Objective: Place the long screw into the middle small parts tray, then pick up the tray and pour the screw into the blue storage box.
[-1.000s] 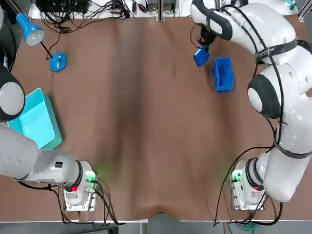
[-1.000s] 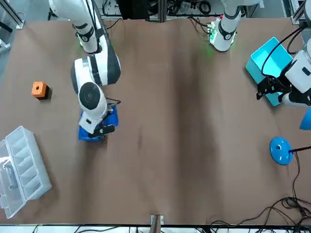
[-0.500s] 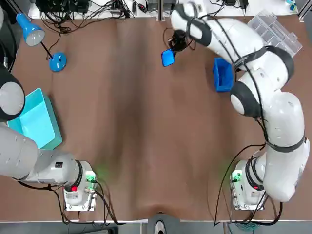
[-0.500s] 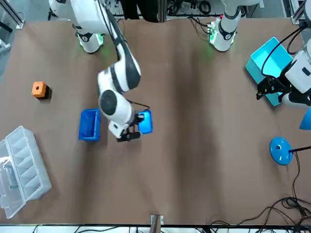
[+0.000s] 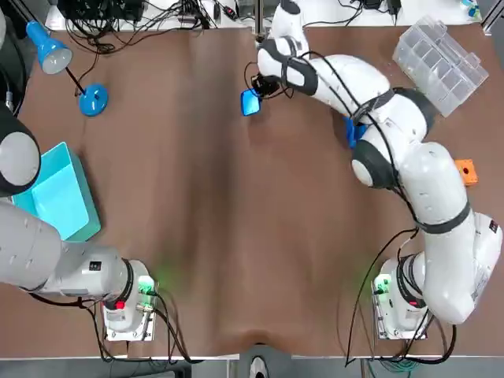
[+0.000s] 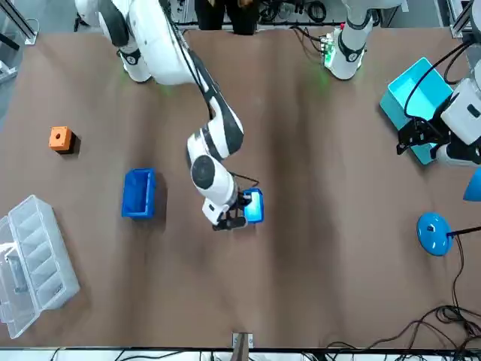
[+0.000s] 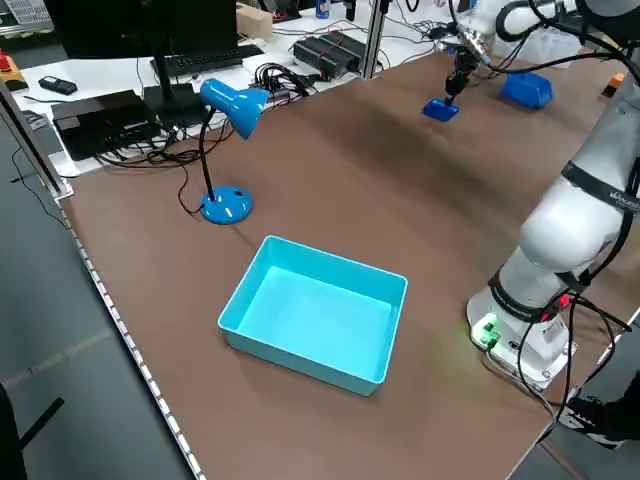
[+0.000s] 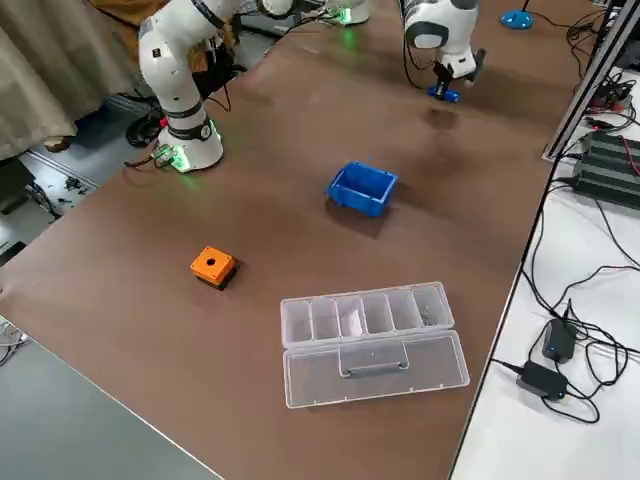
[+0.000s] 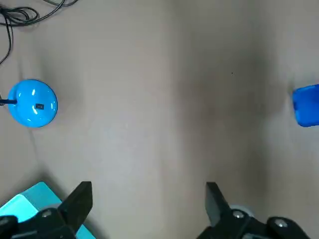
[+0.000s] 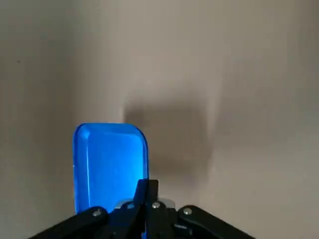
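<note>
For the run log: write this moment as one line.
right gripper: shut on tray, above table | left gripper: open, parked | blue box: apart

The blue tray point(image 5: 251, 101) hangs aloft, well apart from the upright blue box point(image 6: 139, 193).

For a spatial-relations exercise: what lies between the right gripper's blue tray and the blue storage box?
Only bare table, shown in the right side view, between the blue tray in the right gripper and the blue storage box. Left gripper idles far off.
</note>
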Motion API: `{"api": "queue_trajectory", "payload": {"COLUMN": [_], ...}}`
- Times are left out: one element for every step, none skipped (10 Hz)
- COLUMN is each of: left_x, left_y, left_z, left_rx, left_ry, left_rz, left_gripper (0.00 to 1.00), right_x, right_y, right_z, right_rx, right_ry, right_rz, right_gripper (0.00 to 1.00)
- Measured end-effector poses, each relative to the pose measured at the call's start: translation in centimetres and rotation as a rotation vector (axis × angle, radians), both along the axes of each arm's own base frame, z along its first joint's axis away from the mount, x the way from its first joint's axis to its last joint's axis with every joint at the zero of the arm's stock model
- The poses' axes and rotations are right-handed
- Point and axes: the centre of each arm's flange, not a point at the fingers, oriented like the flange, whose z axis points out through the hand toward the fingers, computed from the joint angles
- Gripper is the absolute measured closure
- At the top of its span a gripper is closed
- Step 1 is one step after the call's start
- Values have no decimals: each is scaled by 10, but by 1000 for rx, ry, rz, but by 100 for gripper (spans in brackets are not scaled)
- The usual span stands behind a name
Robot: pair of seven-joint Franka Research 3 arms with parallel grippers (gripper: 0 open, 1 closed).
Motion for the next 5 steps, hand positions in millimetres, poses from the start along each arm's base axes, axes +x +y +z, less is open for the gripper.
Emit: {"api": "queue_trajectory", "payload": {"left_x": [0,0,0,0,0], "left_y": [0,0,0,0,0], "left_z": [0,0,0,0,0], "left_rx": [0,0,0,0,0], "left_ry": [0,0,0,0,0], "left_rz": [1,0,0,0,0], "left_gripper": [0,0,0,0,0], "right_x": [-1,-3,-4,-6,-6], "right_y": [1,3,4,4,5], "right_z": [-7,-13,-19,-24,-28], "right_rx": [-4,-7,-10,-13,-14], "right_ry": [3,10,16,21,19], "right_rz": [8,13,15,17,16], "right_gripper": [98,98,98,98,96]}}
